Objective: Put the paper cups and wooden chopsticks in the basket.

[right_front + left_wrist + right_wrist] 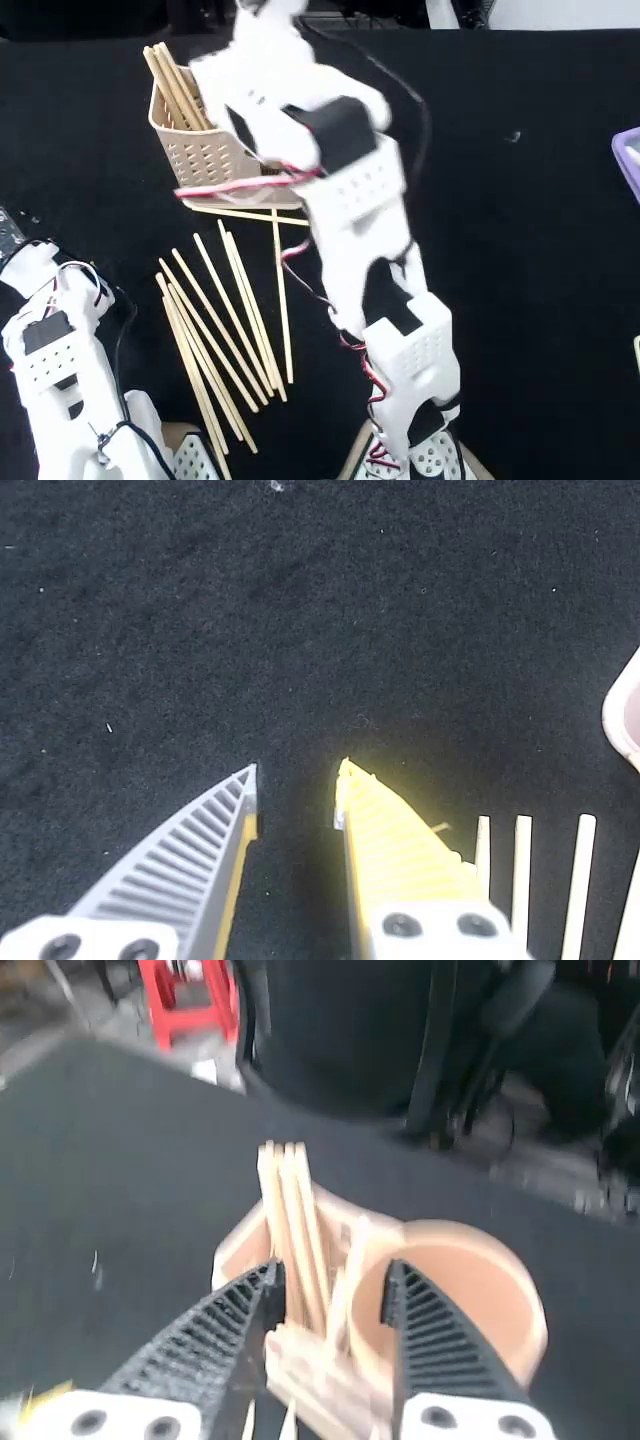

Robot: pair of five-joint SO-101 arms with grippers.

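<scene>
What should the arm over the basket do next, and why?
Probably lift the right tool straight up, away from the basket: its jaws stand open and empty, some chopsticks already stand in the basket, and many more chopsticks lie on the table.

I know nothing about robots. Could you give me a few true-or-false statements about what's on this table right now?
1. Some chopsticks stand in the basket. True.
2. Every chopstick is already in the basket. False: many loose chopsticks lie on the black table.
3. The left pincer grips a chopstick. False: it is open, with nothing between its jaws.
4. The right pincer is above the basket. True.
</scene>
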